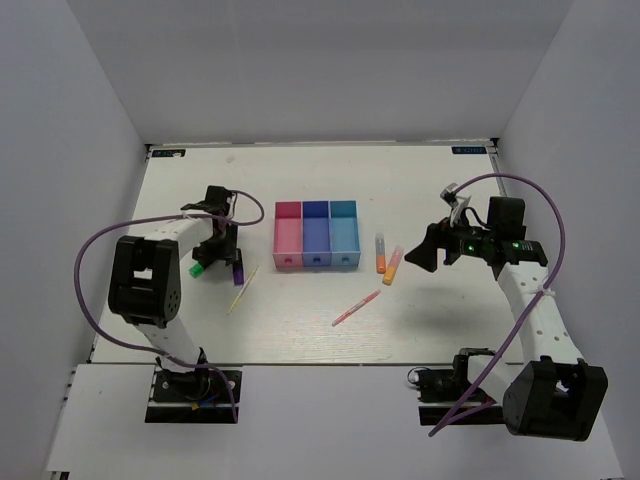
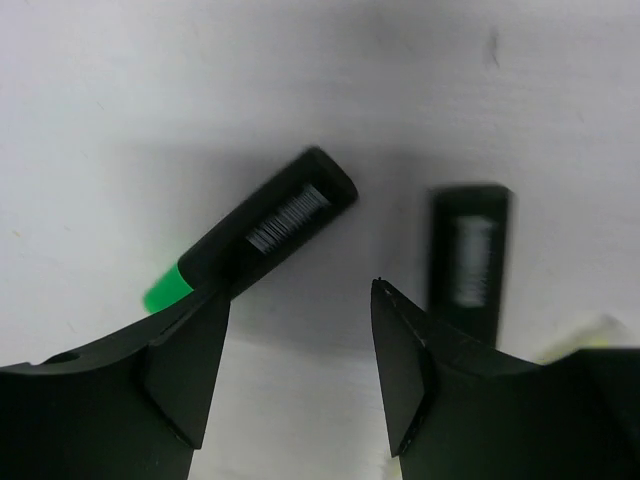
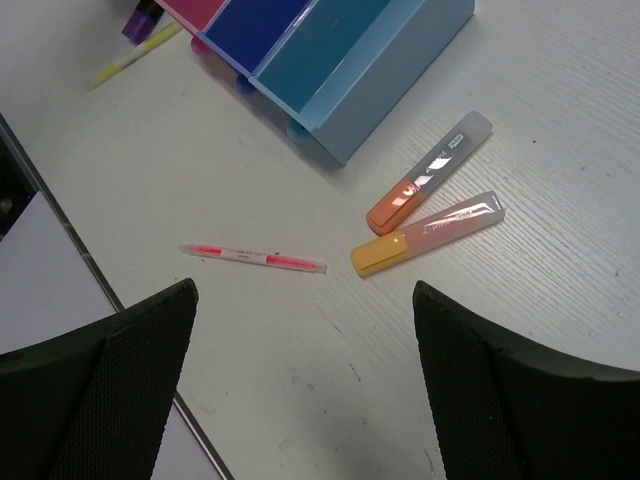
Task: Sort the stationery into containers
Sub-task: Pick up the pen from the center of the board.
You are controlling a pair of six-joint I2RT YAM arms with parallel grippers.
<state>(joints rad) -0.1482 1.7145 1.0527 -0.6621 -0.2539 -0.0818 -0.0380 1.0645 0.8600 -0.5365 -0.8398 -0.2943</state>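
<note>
Left of the bins (image 1: pixel 316 235), the left gripper (image 2: pixel 300 300) is down, part open, at the green marker (image 2: pixel 265 228) and should next close and pinch it; the right gripper (image 3: pixel 305 292), right of the bins, is open too.

Even, diffuse white light fills my workspace. The tabletop (image 1: pixel 440 320) is bright, with only soft shadows beneath my arms. My left wrist view is dimmer: my left gripper (image 2: pixel 297 295) throws a grey shadow, and the dark marker (image 2: pixel 470 260) at right is blurred. My right wrist view is sharp, with faint glints on the highlighters (image 3: pixel 430 172).
</note>
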